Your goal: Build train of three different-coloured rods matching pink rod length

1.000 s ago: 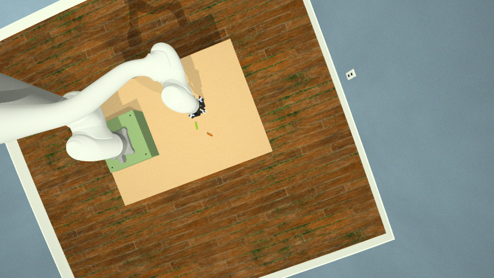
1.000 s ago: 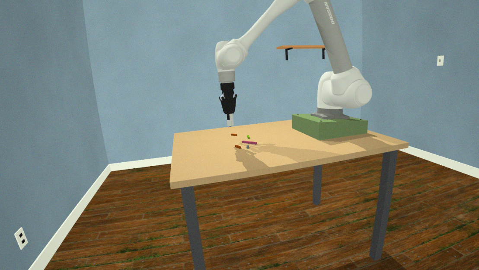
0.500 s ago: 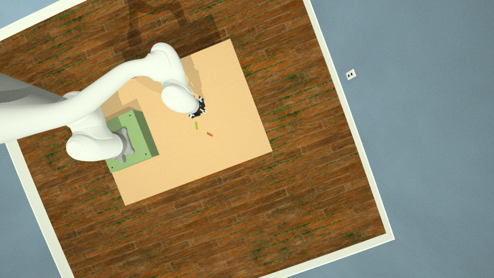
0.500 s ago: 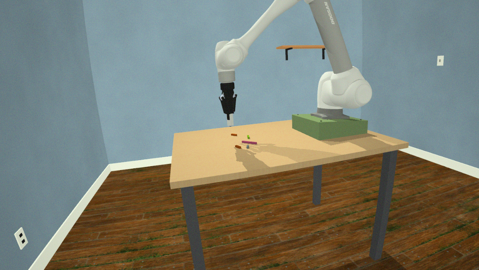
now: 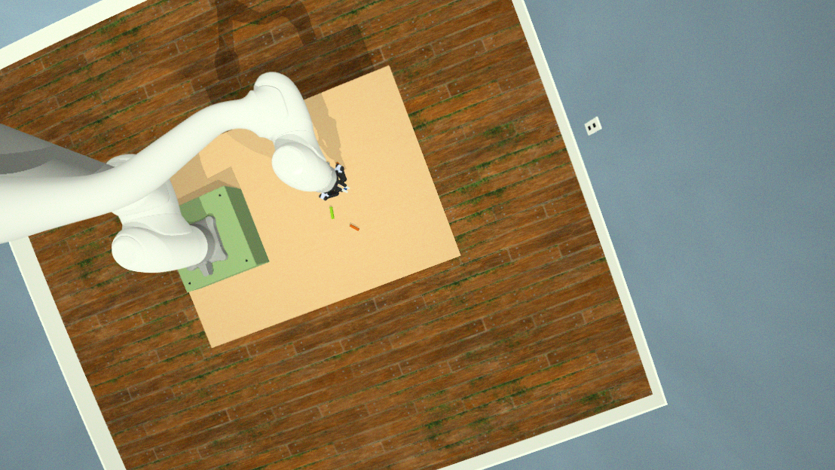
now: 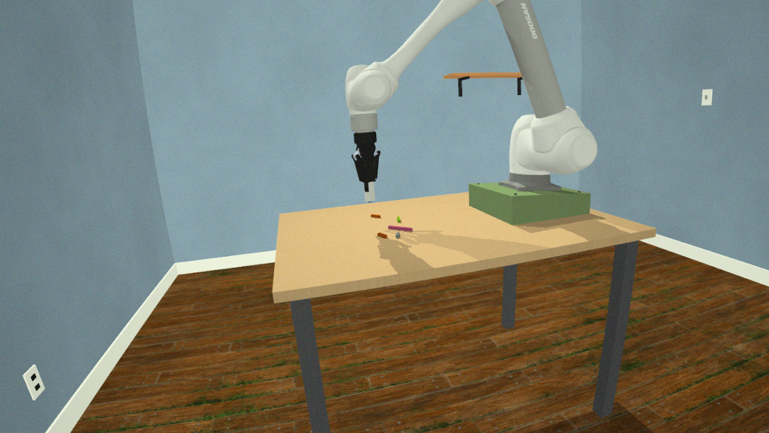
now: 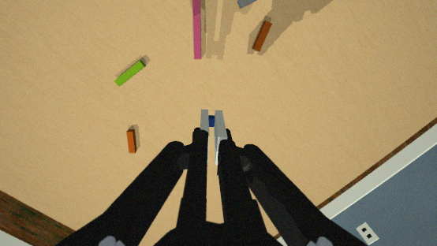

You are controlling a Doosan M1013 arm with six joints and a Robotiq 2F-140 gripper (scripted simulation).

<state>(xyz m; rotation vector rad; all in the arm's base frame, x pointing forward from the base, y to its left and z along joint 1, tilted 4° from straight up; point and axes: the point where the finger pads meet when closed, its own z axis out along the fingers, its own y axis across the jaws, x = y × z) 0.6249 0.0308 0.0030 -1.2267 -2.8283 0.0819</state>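
My gripper (image 7: pixel 211 121) is shut on a small blue rod (image 7: pixel 211 121) and holds it well above the table; it also shows in the exterior view (image 6: pixel 368 194) and the top view (image 5: pixel 335 185). On the table lie a pink rod (image 7: pixel 196 29), a lime rod (image 7: pixel 130 72), an orange rod (image 7: pixel 131 140), a second orange rod (image 7: pixel 262 35) in shadow, and a grey rod (image 7: pixel 245 3) cut off by the top edge. In the exterior view the pink rod (image 6: pixel 400 228), lime rod (image 6: pixel 398 219) and both orange rods (image 6: pixel 375 216) (image 6: pixel 382 235) lie apart near the table's middle.
The arm's green base block (image 6: pixel 528 201) stands at the right of the table. The table's edge (image 7: pixel 367 173) and the floor lie to the right in the wrist view. The arm's shadow falls over the pink and grey rods.
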